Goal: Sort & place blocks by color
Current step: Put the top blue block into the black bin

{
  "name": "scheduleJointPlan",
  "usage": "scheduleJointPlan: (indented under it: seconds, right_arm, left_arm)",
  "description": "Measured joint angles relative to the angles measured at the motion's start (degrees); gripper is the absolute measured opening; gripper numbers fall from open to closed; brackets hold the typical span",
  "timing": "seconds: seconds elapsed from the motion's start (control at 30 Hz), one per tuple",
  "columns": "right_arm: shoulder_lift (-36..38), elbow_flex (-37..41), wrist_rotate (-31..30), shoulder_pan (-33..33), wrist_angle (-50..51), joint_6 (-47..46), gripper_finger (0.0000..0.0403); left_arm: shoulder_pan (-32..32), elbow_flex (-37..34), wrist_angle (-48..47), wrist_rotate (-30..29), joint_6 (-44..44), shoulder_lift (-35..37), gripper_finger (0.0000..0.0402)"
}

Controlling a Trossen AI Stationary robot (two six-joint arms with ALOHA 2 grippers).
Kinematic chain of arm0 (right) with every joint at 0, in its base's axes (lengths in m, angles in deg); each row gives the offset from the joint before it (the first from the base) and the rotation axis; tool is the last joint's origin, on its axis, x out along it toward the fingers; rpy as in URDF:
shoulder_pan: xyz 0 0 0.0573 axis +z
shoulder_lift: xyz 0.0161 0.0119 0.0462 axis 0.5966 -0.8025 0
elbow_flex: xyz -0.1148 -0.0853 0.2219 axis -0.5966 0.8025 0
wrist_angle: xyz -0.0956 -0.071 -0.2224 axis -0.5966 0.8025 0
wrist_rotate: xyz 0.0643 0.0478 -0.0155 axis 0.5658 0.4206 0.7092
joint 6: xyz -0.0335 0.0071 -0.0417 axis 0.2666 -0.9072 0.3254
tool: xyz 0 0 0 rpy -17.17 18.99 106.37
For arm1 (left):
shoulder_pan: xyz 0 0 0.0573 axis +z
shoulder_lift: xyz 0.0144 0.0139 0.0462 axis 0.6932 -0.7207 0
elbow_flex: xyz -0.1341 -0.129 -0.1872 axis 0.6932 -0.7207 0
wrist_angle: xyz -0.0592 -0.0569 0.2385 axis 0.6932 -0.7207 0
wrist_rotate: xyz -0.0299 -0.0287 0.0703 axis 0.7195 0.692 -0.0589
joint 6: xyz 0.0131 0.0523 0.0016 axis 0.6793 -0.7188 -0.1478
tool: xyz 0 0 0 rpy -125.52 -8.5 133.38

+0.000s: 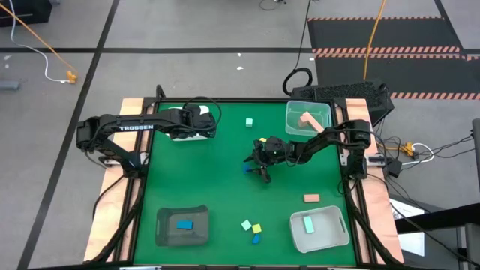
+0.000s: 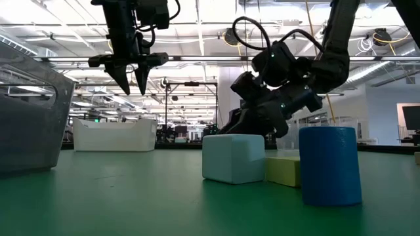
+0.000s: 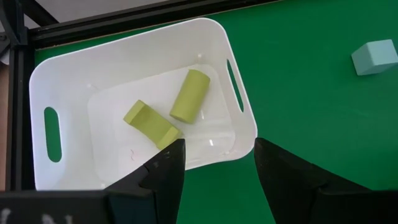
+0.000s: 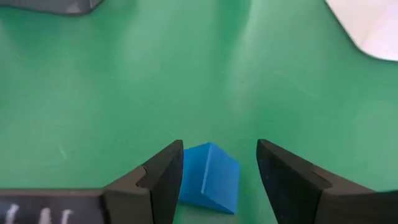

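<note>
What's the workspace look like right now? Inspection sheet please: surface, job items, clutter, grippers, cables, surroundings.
Surface: green mat, wood edging.
Job's things: two lime blocks in the white tray; blue block in the dark tray; mint block in a pale tray; pink block in the clear tray; loose on the mat: mint cube, pink block, three-block cluster, blue block.
Clutter: nothing seen.
Grippers: left gripper open above the white tray; right gripper open, straddling the loose blue block.
Cables: floor cables.
Surroundings: grey floor, striped matting.
</note>
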Motion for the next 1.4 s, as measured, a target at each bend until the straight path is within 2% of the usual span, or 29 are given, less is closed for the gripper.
scheduleJointPlan:
  seconds: [0.27, 0.4, 0.8, 1.0, 1.17, 1.3, 1.4]
  right_arm:
    - [-6.16, -2.84, 0.19, 0.41, -1.21, -7.07, 0.0196]
    - [-6.57, -3.09, -0.97, 0.39, -0.53, -8.62, 0.0188]
    - [-6.62, -3.15, -2.78, 0.42, 3.53, -7.86, 0.0050]
    - [-6.07, -3.07, -2.40, 0.42, 3.51, -9.47, 0.0010]
    - [-6.13, -3.07, -1.54, 0.75, 3.62, -12.44, 0.0030]
    - [-6.18, -3.02, -2.50, 1.35, 4.06, -14.60, 0.0076]
    - [-6.22, -3.02, -6.18, 1.88, 4.57, -16.58, 0.0115]
  left_arm:
    - [-0.22, 0.00, 0.01, 0.01, 0.02, 0.00, 0.0191]
    - [-0.73, 0.00, 0.01, 0.03, -0.04, 0.00, 0.0191]
    - [-2.44, 0.00, 0.01, 0.05, -0.37, 0.00, 0.0191]
    - [-3.39, 0.00, 0.01, 0.05, -0.36, 0.00, 0.0191]
    - [-3.69, 0.01, 0.01, 0.08, 0.02, 0.00, 0.0191]
    - [-3.69, 0.00, -0.01, 0.10, 0.13, 0.00, 0.0191]
    - [-3.69, 0.02, 0.00, 0.12, 0.20, 0.00, 0.0191]
